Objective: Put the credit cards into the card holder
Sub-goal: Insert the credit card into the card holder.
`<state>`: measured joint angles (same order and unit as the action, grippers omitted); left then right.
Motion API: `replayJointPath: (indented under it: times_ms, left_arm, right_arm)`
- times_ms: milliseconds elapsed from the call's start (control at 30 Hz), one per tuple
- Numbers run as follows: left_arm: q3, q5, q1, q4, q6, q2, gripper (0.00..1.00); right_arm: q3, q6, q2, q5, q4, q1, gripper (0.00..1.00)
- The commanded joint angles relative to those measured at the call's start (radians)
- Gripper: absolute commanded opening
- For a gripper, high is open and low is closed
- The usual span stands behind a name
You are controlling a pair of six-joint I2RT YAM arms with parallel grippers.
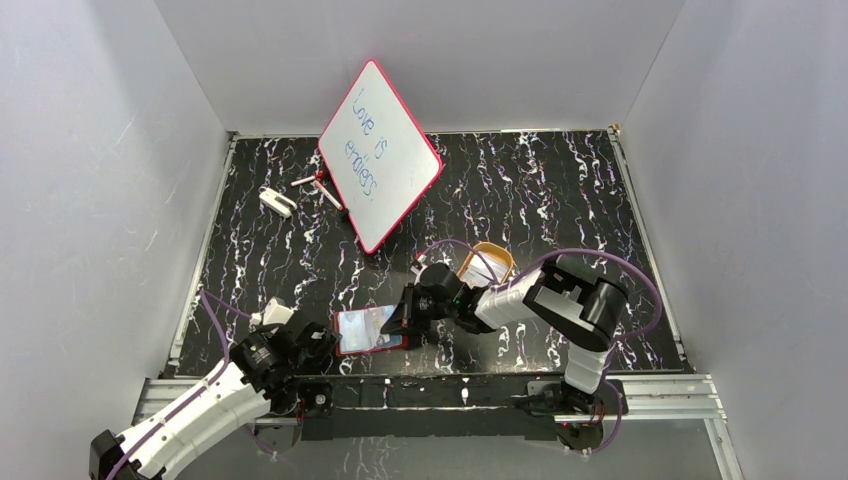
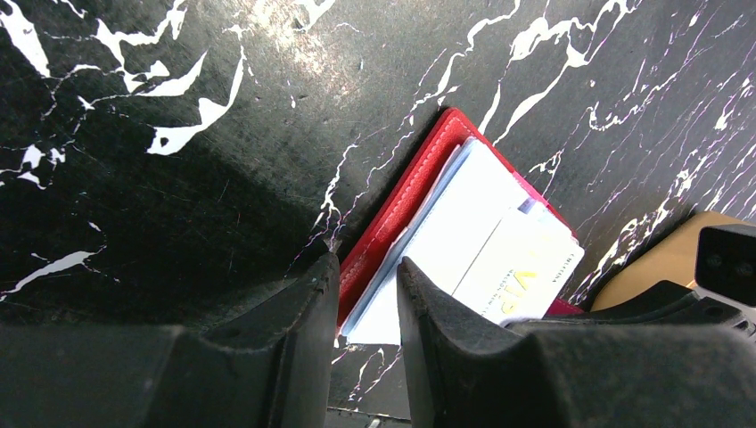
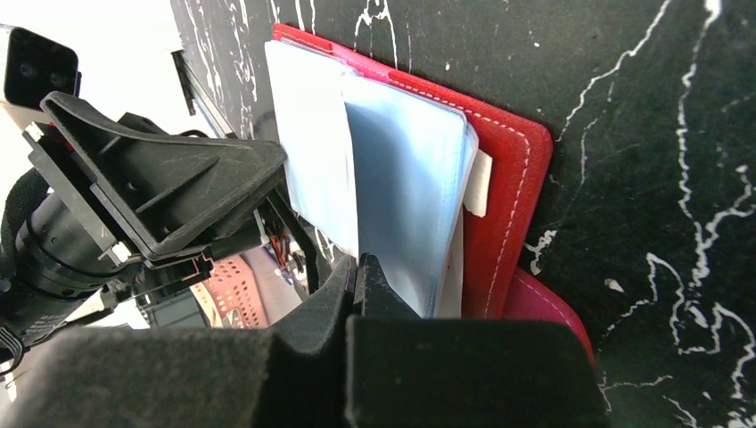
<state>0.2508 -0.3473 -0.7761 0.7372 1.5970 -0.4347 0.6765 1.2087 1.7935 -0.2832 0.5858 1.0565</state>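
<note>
Clasping one edge of the open red wallet (image 1: 368, 331), at lower centre of the overhead view, is my left gripper (image 2: 365, 267), while my right gripper (image 3: 359, 265), jaws closed, touches its clear sleeves (image 3: 406, 192), where a pale card (image 2: 521, 276) lies.

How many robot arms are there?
2. The left arm comes in from the near-left corner; the right arm bends in from the right. Both reach the red card holder. None seem hidden.
</note>
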Motion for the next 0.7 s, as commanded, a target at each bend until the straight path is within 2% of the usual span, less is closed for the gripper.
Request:
replayJointPath:
  times_ms: [0,667]
  left_arm:
    - [-0.024,0.011,-0.004,0.059,-0.002,0.002,0.29]
    - [-0.038,0.040,-0.004,0.016,-0.011,-0.023,0.28]
  right_arm:
    - [0.016,0.000,0.026,-0.024,0.046,0.000,0.00]
    - [0.047,0.043,0.084,-0.037,0.113,0.001,0.00]
